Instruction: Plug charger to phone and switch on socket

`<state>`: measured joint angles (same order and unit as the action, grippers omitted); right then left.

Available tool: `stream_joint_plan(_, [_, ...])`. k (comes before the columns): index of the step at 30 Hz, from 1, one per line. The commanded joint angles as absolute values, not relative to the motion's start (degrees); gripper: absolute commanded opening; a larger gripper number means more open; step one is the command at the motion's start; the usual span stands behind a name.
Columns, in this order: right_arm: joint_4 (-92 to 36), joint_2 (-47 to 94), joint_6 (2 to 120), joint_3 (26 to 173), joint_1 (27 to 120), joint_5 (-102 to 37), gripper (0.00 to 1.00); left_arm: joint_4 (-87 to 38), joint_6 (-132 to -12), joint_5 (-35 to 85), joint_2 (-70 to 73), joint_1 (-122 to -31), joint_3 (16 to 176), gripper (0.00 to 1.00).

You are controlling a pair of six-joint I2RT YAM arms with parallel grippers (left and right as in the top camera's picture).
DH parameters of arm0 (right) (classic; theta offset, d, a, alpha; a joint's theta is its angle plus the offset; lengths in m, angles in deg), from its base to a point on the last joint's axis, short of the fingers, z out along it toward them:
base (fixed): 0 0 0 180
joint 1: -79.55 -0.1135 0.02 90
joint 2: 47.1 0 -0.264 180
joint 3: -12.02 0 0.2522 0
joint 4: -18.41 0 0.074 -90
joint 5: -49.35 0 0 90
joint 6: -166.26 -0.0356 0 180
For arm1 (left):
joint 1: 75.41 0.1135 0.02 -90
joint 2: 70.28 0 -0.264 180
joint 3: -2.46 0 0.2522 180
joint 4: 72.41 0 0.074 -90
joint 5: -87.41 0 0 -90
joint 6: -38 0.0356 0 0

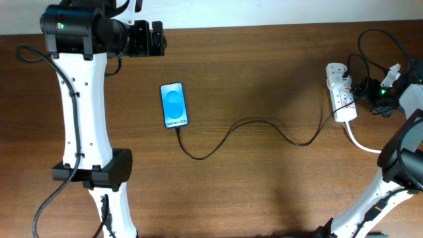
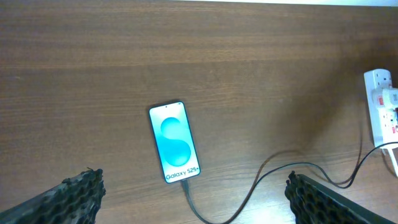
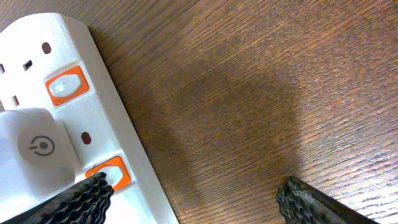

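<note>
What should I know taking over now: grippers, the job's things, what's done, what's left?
Left gripper: open, empty, parked beyond the slim blue-screened phone.
Right gripper: open, empty, one finger over the white elongated power strip beside an orange switch.
Done: thin black charger cable runs from strip to phone's bottom end; looks plugged in.
Left to do: press that switch; its on/off state isn't readable.

lit phone (image 1: 174, 105) flat, charger (image 1: 253, 119) plugged in, white socket (image 1: 340, 92)
</note>
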<state>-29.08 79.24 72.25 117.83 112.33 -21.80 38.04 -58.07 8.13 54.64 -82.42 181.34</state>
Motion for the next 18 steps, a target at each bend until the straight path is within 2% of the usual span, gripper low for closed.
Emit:
stream_joint_plan(1, [-28.49,80.05,74.68,118.57,111.17,-22.30,0.91,38.08,-57.76,8.59,53.14,-82.55,181.64,0.99])
stream_joint_plan(13, [-28.67,83.90,76.62,118.57,109.40,-22.54,0.91,38.08,-57.76,8.59,53.14,-82.55,181.64,0.99])
stream_joint_plan(18, [-27.99,83.88,72.76,119.73,111.35,-23.33,0.91,38.08,-57.76,8.57,53.14,-82.55,181.62,0.99])
